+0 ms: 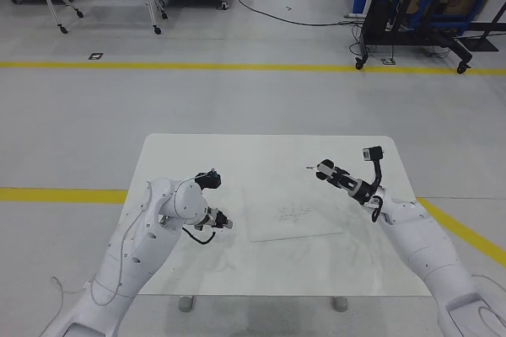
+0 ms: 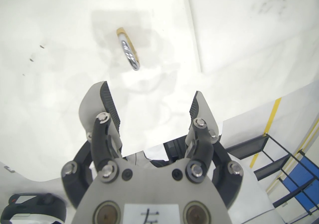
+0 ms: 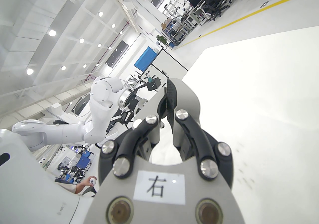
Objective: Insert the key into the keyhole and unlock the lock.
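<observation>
Bright factory hall, yellow lines on the floor, and one white table with a thin white mat at its middle. The lock sits on the bare table just off the mat's left edge, seen edge-on, brass body with a silver hoop along it. I cannot see its keyhole.

The left gripper hangs just above and near the lock, jaws wide apart and empty. The right gripper hovers over the table's right half toward the far edge, well apart from the lock, jaws pinched together. A small pale sliver pokes from its tip in the top view, which I take to be the key.

The step in hand looks like taking hold of the lock. To do it well, the left jaws should come down either side of the brass body, not the slippery hoop, and squarely, so nothing skids across the smooth table. The keyhole end should be left bare and turned toward the right arm. The grip should be firm enough that a pushing, twisting key cannot turn the lock.
</observation>
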